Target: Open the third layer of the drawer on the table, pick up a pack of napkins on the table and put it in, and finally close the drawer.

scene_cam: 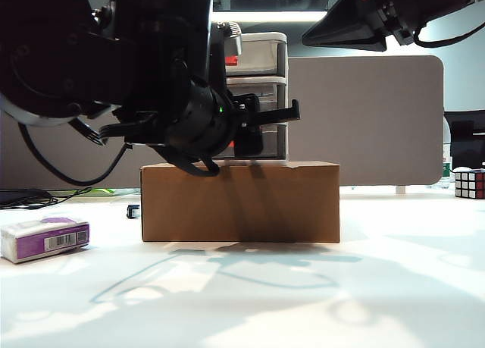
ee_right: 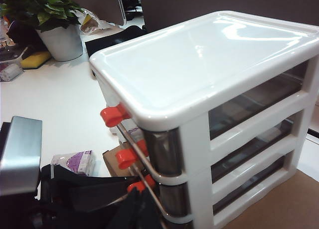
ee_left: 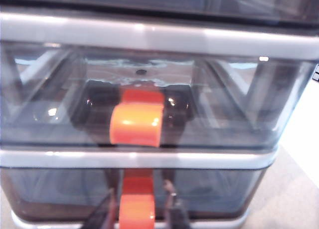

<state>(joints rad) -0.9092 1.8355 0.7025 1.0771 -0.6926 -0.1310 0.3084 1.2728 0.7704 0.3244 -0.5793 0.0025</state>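
Our left gripper (ee_left: pixel 137 214) sits at the drawer's (ee_right: pixel 209 114) third layer (ee_left: pixel 209 189), fingers (ee_left: pixel 172 206) apart either side of its handle (ee_left: pixel 136 209). The napkins (scene_cam: pixel 45 239) lie on the table (scene_cam: pixel 303 302). We can see our right gripper.

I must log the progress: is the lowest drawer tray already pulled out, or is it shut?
Shut. The third layer sits flush in the drawer frame, and the left gripper fingers flank its orange handle.

The light grey three-tier plastic drawer unit (ee_right: pixel 209 84) looks glossy, its smoky trays translucent. The brown cardboard box (scene_cam: pixel 239 202) beneath is matt; the purple-and-white napkin pack (scene_cam: pixel 45 238) has a shiny wrapper.
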